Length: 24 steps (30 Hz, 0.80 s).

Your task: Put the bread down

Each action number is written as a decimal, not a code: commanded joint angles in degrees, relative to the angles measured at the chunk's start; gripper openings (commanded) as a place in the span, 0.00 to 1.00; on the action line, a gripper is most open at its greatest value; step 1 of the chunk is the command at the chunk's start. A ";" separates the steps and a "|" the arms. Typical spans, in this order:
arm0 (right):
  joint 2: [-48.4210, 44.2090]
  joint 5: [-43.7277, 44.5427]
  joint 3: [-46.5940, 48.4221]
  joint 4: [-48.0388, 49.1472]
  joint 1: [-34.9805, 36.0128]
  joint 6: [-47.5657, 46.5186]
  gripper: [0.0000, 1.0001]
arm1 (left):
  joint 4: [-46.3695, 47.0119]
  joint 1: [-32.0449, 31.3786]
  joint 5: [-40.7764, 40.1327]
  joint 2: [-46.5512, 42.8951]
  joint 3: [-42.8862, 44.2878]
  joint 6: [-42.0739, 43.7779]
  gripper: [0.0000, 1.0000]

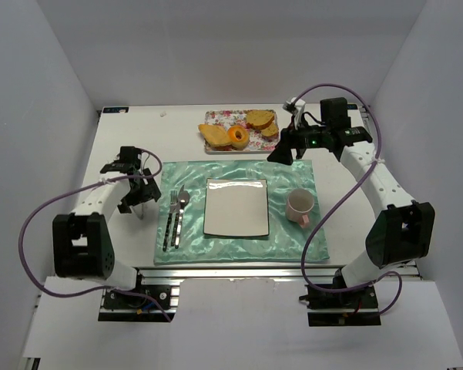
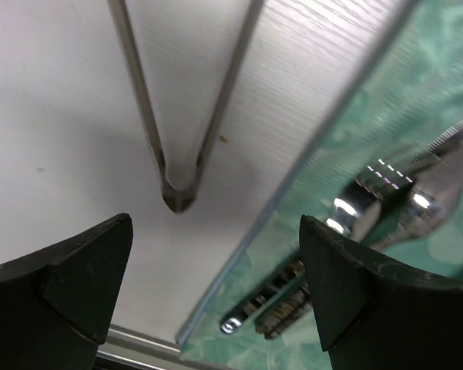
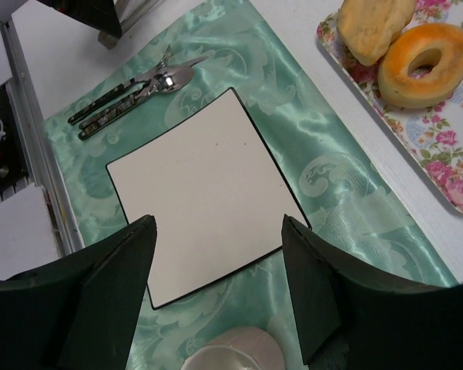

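Note:
Several breads lie on a floral tray (image 1: 216, 117) at the back: a long loaf (image 1: 213, 136), a ring-shaped bagel (image 1: 238, 137) and toast slices (image 1: 260, 119). The loaf (image 3: 372, 27) and bagel (image 3: 424, 63) also show in the right wrist view. A white square plate (image 1: 236, 206) sits on the green placemat (image 1: 289, 239), seen too in the right wrist view (image 3: 200, 193). My right gripper (image 1: 281, 153) is open and empty, hovering above the mat's far right corner beside the tray. My left gripper (image 1: 141, 202) is open and empty, just left of the mat.
A fork and spoon (image 1: 175, 217) lie on the mat's left side, close to my left gripper; their handles show in the left wrist view (image 2: 293, 297). A pink mug (image 1: 300, 206) stands right of the plate. White walls enclose the table.

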 commanded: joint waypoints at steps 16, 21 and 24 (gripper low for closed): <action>-0.97 -2.42 3.67 2.45 -1.08 3.11 0.72 | 14.40 6.26 -2.57 17.34 6.28 11.01 0.98; -1.05 -2.15 3.76 2.27 -1.34 3.02 0.72 | 16.60 8.64 0.24 19.54 6.11 11.19 0.79; -1.32 -1.98 3.32 2.18 -1.52 2.84 0.72 | 17.65 9.08 2.35 19.11 4.97 11.19 0.52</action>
